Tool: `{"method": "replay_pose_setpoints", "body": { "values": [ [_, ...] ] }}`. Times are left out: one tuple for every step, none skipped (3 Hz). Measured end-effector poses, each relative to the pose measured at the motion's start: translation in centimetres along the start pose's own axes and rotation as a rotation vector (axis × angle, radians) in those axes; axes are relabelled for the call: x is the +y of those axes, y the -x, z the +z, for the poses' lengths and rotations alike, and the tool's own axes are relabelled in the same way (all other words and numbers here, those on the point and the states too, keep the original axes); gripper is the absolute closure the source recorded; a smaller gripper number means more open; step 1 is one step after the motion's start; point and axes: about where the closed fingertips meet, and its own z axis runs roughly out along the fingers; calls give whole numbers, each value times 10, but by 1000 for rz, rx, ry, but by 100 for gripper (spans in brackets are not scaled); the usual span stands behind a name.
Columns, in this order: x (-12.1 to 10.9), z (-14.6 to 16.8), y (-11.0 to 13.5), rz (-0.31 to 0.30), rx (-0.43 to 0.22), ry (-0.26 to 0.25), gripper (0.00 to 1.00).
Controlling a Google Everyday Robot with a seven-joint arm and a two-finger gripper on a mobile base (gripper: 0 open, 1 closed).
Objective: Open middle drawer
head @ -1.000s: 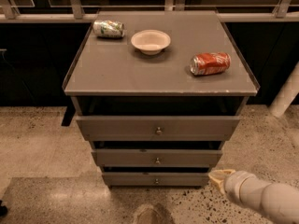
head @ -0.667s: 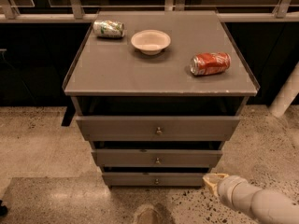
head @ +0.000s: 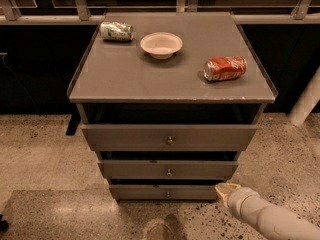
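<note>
The middle drawer (head: 150, 169) is the second of three grey fronts on the cabinet, with a small round metal knob (head: 169, 173) at its centre. The top drawer (head: 125, 136) stands out a little further than the middle one, and the lowest drawer (head: 145, 192) sits below it. My gripper (head: 222, 189) comes in from the lower right on a white arm (head: 265, 218). Its tip lies near the right end of the lowest drawer front, below and to the right of the middle drawer's knob. It holds nothing that I can see.
On the cabinet top (head: 150, 79) lie a green-and-white can (head: 116, 31) on its side at the back left, a white bowl (head: 161, 44) at the back middle and a red can (head: 225, 68) on its side at the right. A white post (head: 306, 104) stands at the right. The floor is speckled.
My arm has moved left and a little down, bringing the gripper closer to the right end of the lower drawers. The drawers and the things on top have not moved.
</note>
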Motion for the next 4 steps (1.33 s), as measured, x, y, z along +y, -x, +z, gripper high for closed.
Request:
{"method": "replay_pose_setpoints", "body": {
  "values": [
    [7,1,-4,-25,-7,48,100],
    [10,14,-4,-77,-61,136,100],
    [3,38,-3,-65,-135,233,100],
    [-3,63,2,-27,-183,299,100]
  ]
}}
